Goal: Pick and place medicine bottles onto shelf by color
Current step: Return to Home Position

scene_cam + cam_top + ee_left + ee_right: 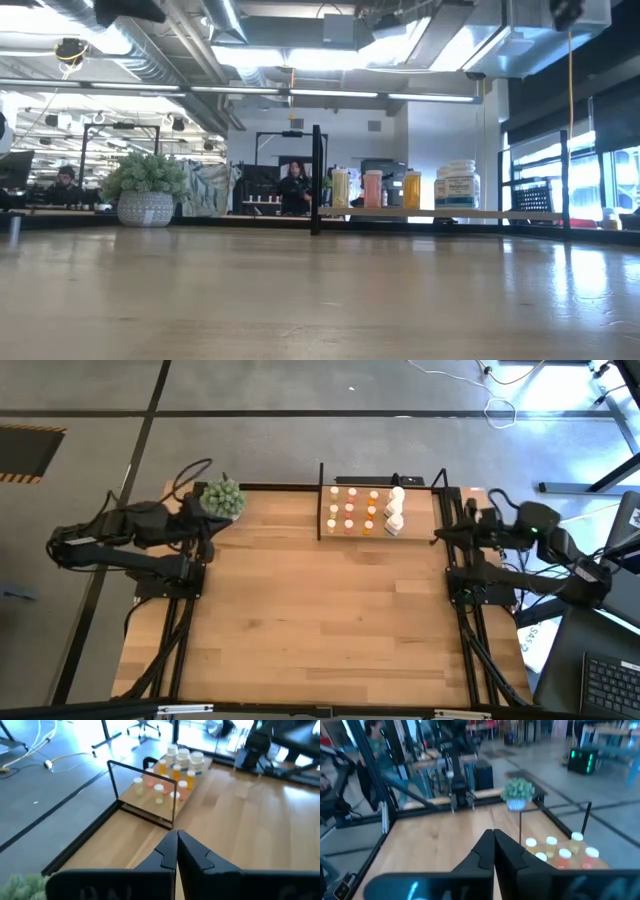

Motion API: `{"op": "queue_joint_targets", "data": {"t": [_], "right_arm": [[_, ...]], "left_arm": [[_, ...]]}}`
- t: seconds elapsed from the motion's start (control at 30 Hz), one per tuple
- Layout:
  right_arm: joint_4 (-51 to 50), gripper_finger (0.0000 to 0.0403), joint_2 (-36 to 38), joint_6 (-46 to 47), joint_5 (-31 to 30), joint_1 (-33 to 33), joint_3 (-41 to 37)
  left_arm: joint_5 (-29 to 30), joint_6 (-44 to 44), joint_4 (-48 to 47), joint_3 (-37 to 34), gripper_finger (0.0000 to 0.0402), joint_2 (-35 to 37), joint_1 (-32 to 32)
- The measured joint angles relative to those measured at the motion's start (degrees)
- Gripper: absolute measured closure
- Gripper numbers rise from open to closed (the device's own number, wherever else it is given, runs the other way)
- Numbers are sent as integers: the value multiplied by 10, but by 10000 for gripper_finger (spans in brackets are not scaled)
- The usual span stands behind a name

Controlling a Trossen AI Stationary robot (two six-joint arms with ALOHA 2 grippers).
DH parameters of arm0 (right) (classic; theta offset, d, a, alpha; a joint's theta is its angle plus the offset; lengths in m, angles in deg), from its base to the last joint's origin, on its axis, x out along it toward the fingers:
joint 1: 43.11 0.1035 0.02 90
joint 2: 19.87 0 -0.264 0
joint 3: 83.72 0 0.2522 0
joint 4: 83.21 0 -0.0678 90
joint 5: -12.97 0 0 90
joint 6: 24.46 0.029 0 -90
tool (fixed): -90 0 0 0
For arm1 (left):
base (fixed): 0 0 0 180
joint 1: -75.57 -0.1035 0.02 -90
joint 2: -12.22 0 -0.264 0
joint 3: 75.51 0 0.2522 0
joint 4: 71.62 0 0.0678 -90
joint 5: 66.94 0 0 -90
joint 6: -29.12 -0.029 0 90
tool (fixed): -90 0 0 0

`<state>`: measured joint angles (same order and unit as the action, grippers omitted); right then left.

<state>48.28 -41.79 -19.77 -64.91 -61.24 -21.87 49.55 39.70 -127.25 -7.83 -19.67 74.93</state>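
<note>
Dark fingers of the left claw (176,835) are clenched tip to tip with nothing between them. Taking the overhead picture as a clock face with 12 at the far edge of the desk (320,630), this claw hangs at about 10 o'clock, on an arm folded back over the desk's left rim. It is just beside the green spiky plant ball (222,498), which sits in its pale pot near the 10:30 corner.

The right claw (493,834) is likewise clenched on nothing. It hangs at about 2 o'clock, on an arm folded back over the right rim, just off the right end of the shelf (420,510).

The shelf stands at about 1 o'clock against the far edge, a light-wood board with thin black uprights at its corners. All the medicine bottles (362,510) in view stand upright on it, sorted in lines that run from 12 to 6. From 9 towards 3 these are the pale-topped bottles (335,508), the pinkish-red bottles (350,509), the orange bottles (372,510) and the larger white bottles (396,510). The lines are near one another but apart.

Beyond the desk, a person (295,186) shows in the room behind the shelf.
</note>
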Motion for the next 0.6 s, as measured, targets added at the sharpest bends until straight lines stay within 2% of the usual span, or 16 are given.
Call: {"op": "queue_joint_targets", "data": {"t": [0.17,0.37,0.6], "right_arm": [[3,401,109,1,-1,0,-43],[4,401,214,29,-29,0,-79],[8,401,207,26,-35,0,-107]], "left_arm": [[5,29,13,-57,401,84,1],[3,26,67,-132,401,186,1],[2,24,98,-209,401,292,1]]}}
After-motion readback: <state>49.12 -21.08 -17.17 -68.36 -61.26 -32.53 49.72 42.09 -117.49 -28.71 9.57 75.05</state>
